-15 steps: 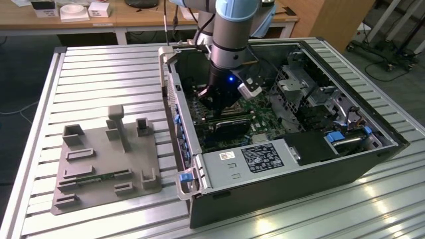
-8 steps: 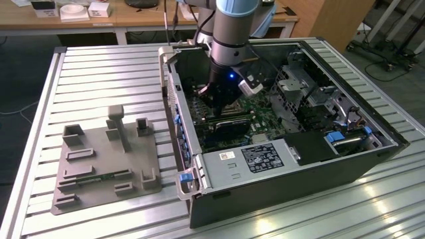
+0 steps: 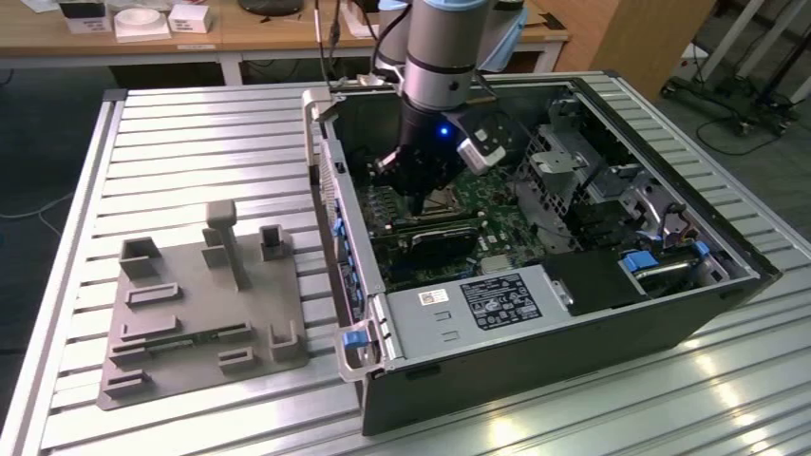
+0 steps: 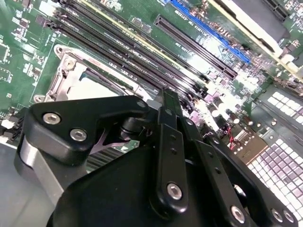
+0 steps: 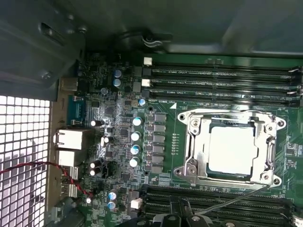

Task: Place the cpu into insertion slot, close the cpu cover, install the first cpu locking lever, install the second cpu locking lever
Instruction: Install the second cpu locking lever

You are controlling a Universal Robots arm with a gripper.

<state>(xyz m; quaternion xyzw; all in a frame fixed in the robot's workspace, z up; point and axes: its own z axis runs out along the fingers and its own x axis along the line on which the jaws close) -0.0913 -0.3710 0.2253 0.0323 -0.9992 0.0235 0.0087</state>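
Ribbed metal counter (image 3: 190, 142) carries an open computer case (image 3: 533, 285), with a grey fixture tray (image 3: 203, 313) close beside it toward the exterior view's left. Inside the case, the arm's gripper (image 3: 424, 195) hangs low over the green motherboard (image 5: 118, 142). In the first wrist view, the cpu (image 5: 233, 150) sits seated in the insertion slot (image 5: 191, 163), with the cpu cover (image 5: 232, 118) lying shut around its silvery top. 1 thin locking lever (image 5: 227, 201) angles out near the socket's edge, apparently not yet latched. Doing this step well likely means pressing the lever down evenly and tucking it under its hook without scraping the memory slots (image 5: 218, 78) beside it. The gripper is closed; it appears to hold nothing.
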